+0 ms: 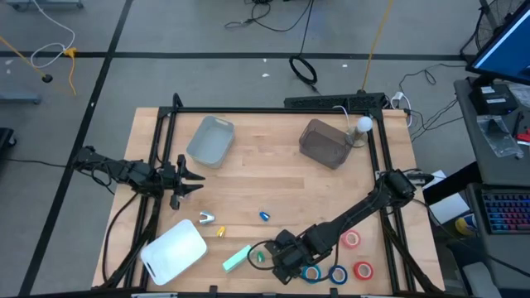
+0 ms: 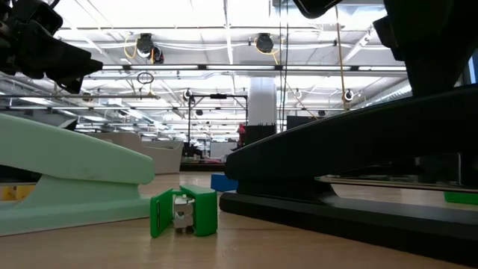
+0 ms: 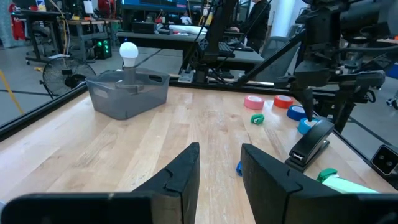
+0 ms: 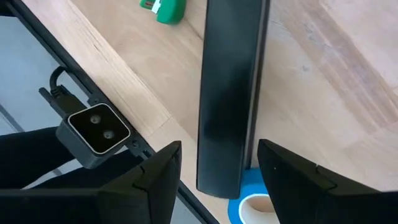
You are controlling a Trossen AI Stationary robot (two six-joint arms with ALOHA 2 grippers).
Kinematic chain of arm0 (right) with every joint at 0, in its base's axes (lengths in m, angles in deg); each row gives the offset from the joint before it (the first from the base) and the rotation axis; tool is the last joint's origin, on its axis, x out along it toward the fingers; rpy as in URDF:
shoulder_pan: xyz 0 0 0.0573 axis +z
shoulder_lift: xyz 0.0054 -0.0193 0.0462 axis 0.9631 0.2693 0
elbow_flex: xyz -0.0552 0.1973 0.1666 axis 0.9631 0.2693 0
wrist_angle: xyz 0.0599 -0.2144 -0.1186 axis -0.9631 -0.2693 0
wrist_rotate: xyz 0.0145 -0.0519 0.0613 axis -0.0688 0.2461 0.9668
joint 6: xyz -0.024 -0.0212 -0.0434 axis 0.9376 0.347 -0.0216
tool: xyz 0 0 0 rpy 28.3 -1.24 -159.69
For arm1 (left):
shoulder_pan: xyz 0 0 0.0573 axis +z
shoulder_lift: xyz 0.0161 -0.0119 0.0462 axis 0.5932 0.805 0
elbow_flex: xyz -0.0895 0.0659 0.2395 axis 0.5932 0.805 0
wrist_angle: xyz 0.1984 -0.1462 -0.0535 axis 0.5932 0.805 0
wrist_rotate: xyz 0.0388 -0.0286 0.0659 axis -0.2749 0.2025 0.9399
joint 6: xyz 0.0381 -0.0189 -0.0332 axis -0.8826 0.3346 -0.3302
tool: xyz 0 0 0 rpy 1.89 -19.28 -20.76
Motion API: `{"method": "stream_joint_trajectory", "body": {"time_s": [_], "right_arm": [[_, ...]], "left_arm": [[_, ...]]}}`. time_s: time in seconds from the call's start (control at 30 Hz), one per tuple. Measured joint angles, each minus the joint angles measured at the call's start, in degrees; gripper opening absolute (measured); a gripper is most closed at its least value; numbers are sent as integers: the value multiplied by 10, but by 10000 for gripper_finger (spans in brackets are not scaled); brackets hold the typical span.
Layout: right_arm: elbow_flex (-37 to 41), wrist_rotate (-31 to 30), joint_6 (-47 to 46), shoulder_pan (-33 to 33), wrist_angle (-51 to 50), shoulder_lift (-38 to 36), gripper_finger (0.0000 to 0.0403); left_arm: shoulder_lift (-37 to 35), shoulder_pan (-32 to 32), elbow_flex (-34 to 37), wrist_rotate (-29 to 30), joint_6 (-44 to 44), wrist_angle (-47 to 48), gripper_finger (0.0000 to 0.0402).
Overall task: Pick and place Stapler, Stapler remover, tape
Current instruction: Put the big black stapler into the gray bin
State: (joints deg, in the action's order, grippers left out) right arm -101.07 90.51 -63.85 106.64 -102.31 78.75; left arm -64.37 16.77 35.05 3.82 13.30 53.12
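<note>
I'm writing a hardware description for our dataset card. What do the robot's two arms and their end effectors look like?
Both arms are dark, nearly black, built of slim jointed segments. The left arm has black cables running beside it toward the table frame. The left end effector and right end effector each end in two broad, flat, matte black fingers with angular tips. No markings are visible.

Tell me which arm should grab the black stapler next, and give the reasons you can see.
The right. Its gripper hangs open directly over the black stapler, a finger on either side, at the table's near edge. The left gripper waits far across the table, near the left edge, fingers apart and empty.
</note>
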Motion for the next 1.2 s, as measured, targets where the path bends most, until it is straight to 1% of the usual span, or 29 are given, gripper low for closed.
{"method": "stream_joint_trajectory", "body": {"time_s": [0.1,0.2,0.63,0.8,0.97,1.2], "right_arm": [[2,9,10,-2,3,11,206],[1,23,21,-8,32,21,208],[1,27,51,-22,24,27,208],[1,31,51,-26,3,28,204],[1,53,46,-26,-3,44,207],[1,54,43,-26,-4,48,204]], "left_arm": [[0,0,0,0,-6,0,118],[0,0,0,0,-12,0,118],[0,0,0,1,-13,0,118],[0,0,0,0,-15,0,118],[0,0,0,0,-15,0,118],[0,0,0,0,-15,0,118]]}}
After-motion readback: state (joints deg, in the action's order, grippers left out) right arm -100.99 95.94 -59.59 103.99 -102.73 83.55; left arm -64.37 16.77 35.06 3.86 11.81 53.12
